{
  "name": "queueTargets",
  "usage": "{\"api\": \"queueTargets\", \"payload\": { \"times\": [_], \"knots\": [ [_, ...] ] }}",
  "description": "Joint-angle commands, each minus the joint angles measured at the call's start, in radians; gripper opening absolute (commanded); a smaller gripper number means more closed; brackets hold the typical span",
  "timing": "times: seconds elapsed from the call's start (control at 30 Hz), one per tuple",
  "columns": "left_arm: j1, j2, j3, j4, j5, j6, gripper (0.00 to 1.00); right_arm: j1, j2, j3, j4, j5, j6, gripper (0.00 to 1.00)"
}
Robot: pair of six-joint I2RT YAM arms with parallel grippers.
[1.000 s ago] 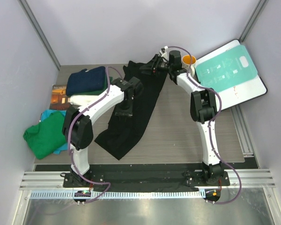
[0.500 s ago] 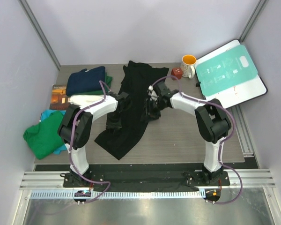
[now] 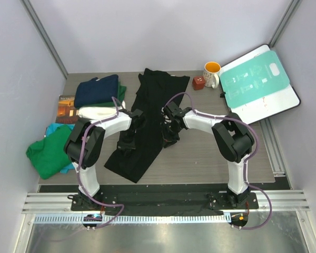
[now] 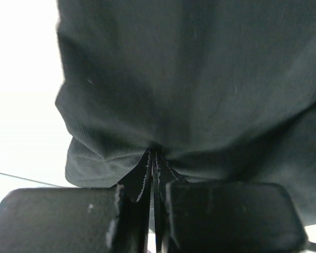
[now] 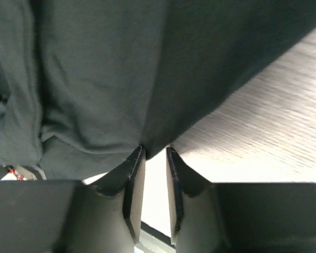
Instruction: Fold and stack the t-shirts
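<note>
A black t-shirt [image 3: 150,118] lies lengthwise down the middle of the table, folded narrow. My left gripper [image 3: 127,143] sits at its left edge; in the left wrist view the left gripper [image 4: 154,155] is shut on a pinched fold of the black t-shirt [image 4: 189,79]. My right gripper [image 3: 167,138] is at the shirt's right edge. In the right wrist view the right gripper [image 5: 155,153] still shows a gap between its fingers, with the black t-shirt [image 5: 95,79] edge poking in at the tips. A folded navy t-shirt [image 3: 97,89] lies on a green one [image 3: 121,93] at the back left.
A crumpled green t-shirt [image 3: 50,153] lies over a teal one [image 3: 53,128] at the left edge. A folded white cloth [image 3: 95,112] and a brown book [image 3: 67,108] are beside them. An orange-lined mug [image 3: 213,74], a small red block [image 3: 198,83] and the teal-and-white board [image 3: 255,81] stand at the back right.
My right arm came back from the shirt's far collar to its right edge and narrowed its jaws. The left gripper moved nearer along the left edge and shut on the cloth.
</note>
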Motion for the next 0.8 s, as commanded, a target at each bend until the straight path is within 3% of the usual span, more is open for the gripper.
{"api": "queueTargets", "payload": {
  "times": [0.0, 0.17, 0.4, 0.6, 0.77],
  "knots": [
    [0.005, -0.010, -0.099, 0.050, 0.070, -0.008, 0.00, 0.006, 0.047, 0.047, -0.072, 0.116, -0.015, 0.18],
    [-0.010, -0.031, -0.146, 0.070, 0.139, -0.031, 0.00, 0.004, 0.101, 0.122, -0.147, 0.172, -0.024, 0.10],
    [-0.096, -0.002, -0.097, 0.066, 0.179, -0.091, 0.00, -0.034, 0.133, 0.173, -0.211, 0.220, -0.036, 0.09],
    [-0.171, 0.110, 0.048, 0.063, 0.191, -0.210, 0.00, -0.133, 0.138, 0.231, -0.273, 0.277, -0.039, 0.10],
    [-0.223, 0.240, 0.240, 0.080, 0.308, -0.307, 0.00, -0.271, 0.115, 0.294, -0.309, 0.297, -0.073, 0.12]
  ]
}}
